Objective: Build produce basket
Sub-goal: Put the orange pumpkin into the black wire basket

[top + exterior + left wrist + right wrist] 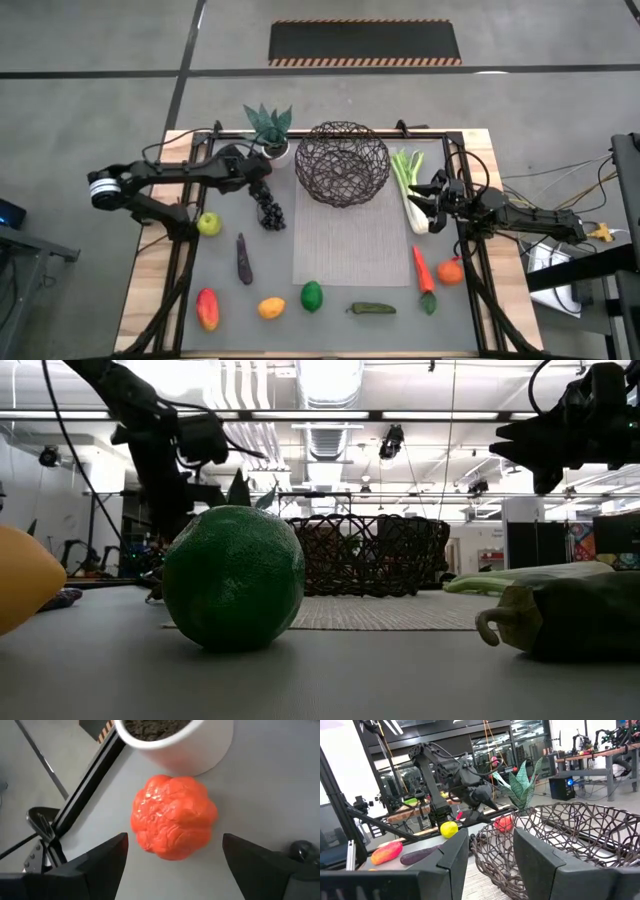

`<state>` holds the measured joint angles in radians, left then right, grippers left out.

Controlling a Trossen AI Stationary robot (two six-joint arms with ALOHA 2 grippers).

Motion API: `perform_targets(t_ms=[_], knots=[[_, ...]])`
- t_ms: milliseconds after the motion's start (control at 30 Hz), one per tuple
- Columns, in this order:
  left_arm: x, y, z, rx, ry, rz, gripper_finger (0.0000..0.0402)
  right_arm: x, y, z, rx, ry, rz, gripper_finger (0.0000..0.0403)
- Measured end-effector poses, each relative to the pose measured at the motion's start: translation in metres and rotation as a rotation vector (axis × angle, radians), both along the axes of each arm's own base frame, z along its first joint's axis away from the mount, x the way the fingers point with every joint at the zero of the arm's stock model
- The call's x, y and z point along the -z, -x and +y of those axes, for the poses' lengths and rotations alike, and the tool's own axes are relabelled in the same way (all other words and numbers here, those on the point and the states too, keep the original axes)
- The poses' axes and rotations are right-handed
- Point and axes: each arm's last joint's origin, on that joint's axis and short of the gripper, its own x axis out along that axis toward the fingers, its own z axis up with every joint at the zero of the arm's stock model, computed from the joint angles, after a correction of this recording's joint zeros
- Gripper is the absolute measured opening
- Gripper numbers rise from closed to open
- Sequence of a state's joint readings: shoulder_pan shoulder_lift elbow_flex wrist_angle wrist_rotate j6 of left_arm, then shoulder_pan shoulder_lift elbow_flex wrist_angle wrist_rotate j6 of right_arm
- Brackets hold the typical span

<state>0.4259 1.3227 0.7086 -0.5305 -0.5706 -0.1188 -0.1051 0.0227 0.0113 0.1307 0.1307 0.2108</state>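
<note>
Left of the basket (pixel 342 162), on the grey table (pixel 200 270), we see a yellow-green apple (pixel 208 223), and nearer the front edge a red-orange fruit (pixel 207 308). A purple eggplant (pixel 244 258) lies closer to the basket than those two, with an orange-yellow fruit (pixel 271 307) in front of it. The left gripper (pixel 172 845) hangs low just left of the basket, beside the white plant pot (pixel 175 745). Its claw is spread wide on either side of a lumpy red fruit (pixel 172 815), which sits on the table right by the pot; neither finger touches it. Dark grapes (pixel 271 212) lie just in front of that gripper.

The basket stands upright at the back end of a woven mat (pixel 350 245), and we see nothing inside it. In front of the basket, past the mat, lie a green round fruit (pixel 312 296) and a green pepper (pixel 372 309).

Right of the basket, the leek (pixel 408 178) lies just beside it. The right gripper (pixel 490 837) hovers above the leek, facing the basket, its fingers parted with nothing between them. Farther front on that side are a carrot (pixel 423 270) and an orange (pixel 450 270).
</note>
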Motion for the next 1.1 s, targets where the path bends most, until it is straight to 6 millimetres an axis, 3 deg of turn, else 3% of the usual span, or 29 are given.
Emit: perform_targets(t_ms=[633, 1100], knots=[[0.023, -0.012, 0.009, 0.005, 0.003, 0.059, 0.0303, 0.0, 0.0, 0.0, -0.001, 0.0, 0.0, 0.0144], [0.024, -0.013, 0.01, 0.001, 0.001, 0.06, 0.0199, 0.0, 0.0, 0.0, -0.002, -0.006, -0.002, 0.0144]])
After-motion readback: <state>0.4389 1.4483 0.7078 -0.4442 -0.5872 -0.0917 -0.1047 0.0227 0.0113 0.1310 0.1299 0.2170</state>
